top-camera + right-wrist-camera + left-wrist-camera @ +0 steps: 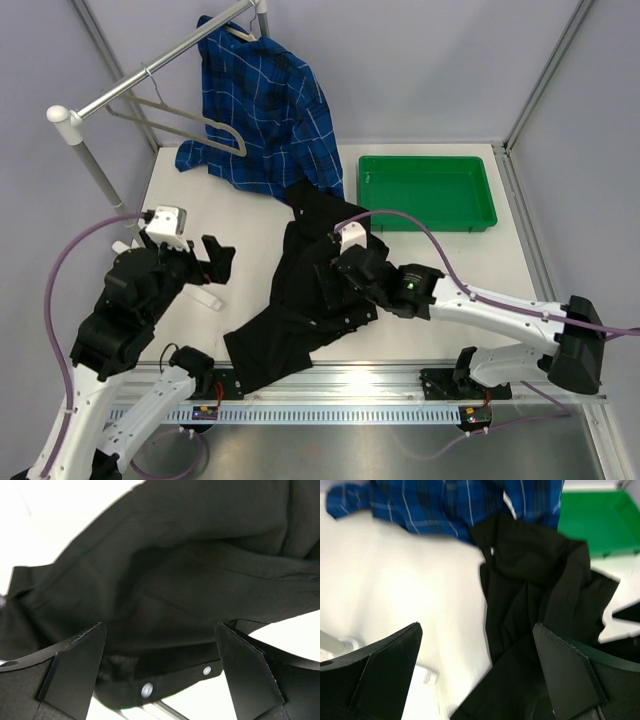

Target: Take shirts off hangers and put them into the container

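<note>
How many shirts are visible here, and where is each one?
2. The black shirt lies crumpled on the table, near the middle. The blue plaid shirt hangs from the rail at the back. None looks hidden.

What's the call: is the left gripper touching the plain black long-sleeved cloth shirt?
Apart. The top view shows a strip of bare white table between the open left gripper and the black shirt.

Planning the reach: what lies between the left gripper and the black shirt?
Only bare table between the left gripper and black shirt, per the top view.
</note>
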